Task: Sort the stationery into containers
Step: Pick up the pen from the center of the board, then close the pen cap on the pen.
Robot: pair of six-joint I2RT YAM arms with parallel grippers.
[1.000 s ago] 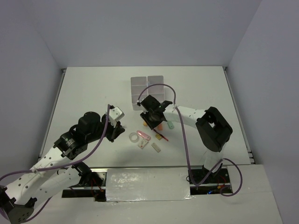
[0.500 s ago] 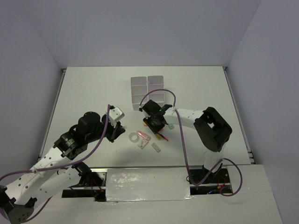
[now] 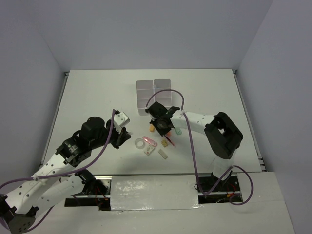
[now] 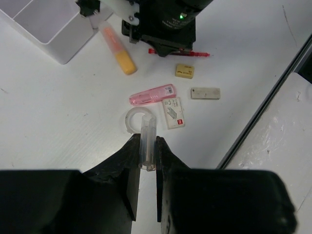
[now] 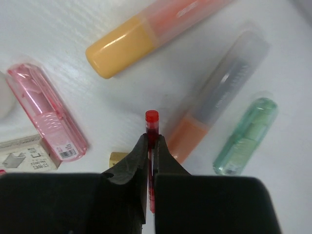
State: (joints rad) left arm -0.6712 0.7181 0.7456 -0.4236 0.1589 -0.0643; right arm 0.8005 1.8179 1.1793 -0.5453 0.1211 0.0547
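Observation:
The white containers stand at the table's middle back. My right gripper hangs over the stationery pile in front of them, shut on a thin red pen close above the table. Around it lie an orange highlighter, a peach highlighter and a green one. My left gripper is shut on a thin clear tube-like pen, held above the clear tape ring. A pink case and erasers lie beside the ring.
A small yellow eraser lies by the red pen's end. The containers' corner shows at the left wrist view's top left. The table's front edge runs close in front of the erasers. The right arm's purple cable loops over the containers.
My right gripper was partly open at the red pen half a second ago and has since closed on it. The left arm has not moved.

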